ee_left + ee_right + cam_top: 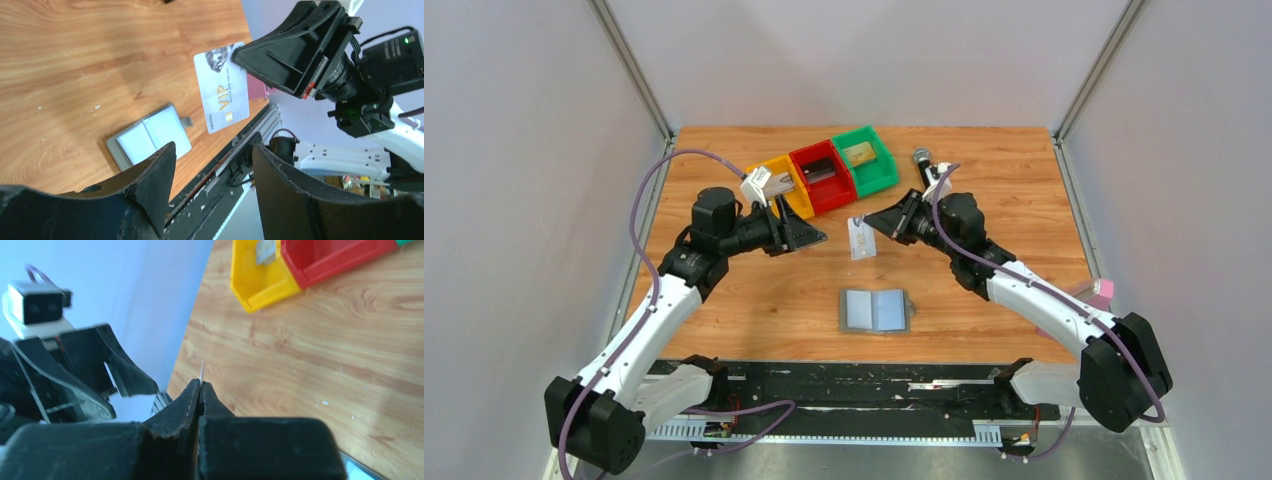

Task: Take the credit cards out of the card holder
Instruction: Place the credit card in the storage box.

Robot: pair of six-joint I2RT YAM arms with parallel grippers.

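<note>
A whitish-silver credit card (861,240) hangs in the air above the table's middle, with my right gripper (876,222) shut on its top edge. In the left wrist view the card (222,90) shows gold "VIP" lettering below the right gripper (241,54). In the right wrist view only the card's thin edge (202,371) sticks out of the shut right gripper (201,385). My left gripper (214,147) is open and empty, a little to the left of the card (809,235). The grey-blue card holder (876,311) lies open flat near the front edge (150,137).
Yellow (786,185), red (822,178) and green (866,160) bins stand in a row at the back; the green one holds a tan card (859,153). A small dark object (921,156) lies to their right. A pink item (1102,292) sits at the right edge.
</note>
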